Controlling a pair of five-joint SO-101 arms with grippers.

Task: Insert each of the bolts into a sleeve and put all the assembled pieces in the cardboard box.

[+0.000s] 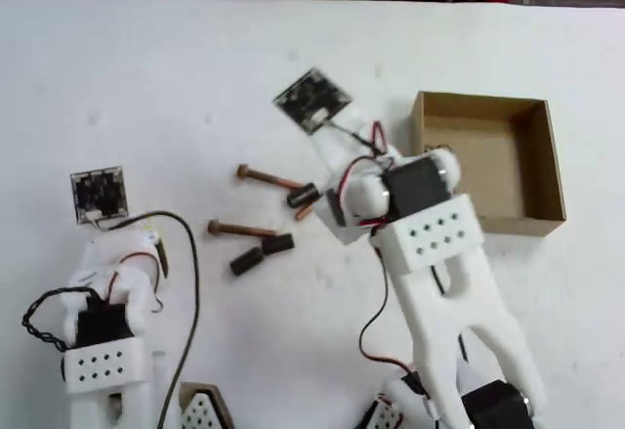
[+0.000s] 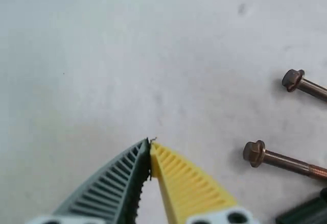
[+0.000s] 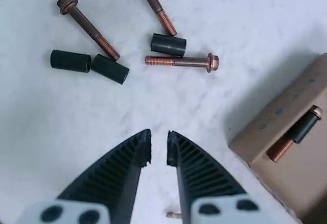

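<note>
Three copper bolts lie on the white table: one [image 3: 87,27] beside two black sleeves [image 3: 70,60] [image 3: 110,69], another [image 3: 153,4] ending at a third sleeve [image 3: 168,45], and a third bolt [image 3: 181,60] just past it. The cardboard box [image 3: 306,183] holds an assembled bolt and sleeve [image 3: 299,132]. My right gripper [image 3: 159,145] hovers short of these parts, slightly open and holding nothing. My left gripper [image 2: 149,143] is shut and holds nothing, over bare table, with two bolts [image 2: 306,85] [image 2: 281,158] off to its side.
From above, the box [image 1: 539,160] stands at the right, the right arm [image 1: 430,224] beside it over the parts, and the left arm [image 1: 103,341] at the near left. Cables [image 1: 190,282] trail near the front edge. Bare table stretches across the back.
</note>
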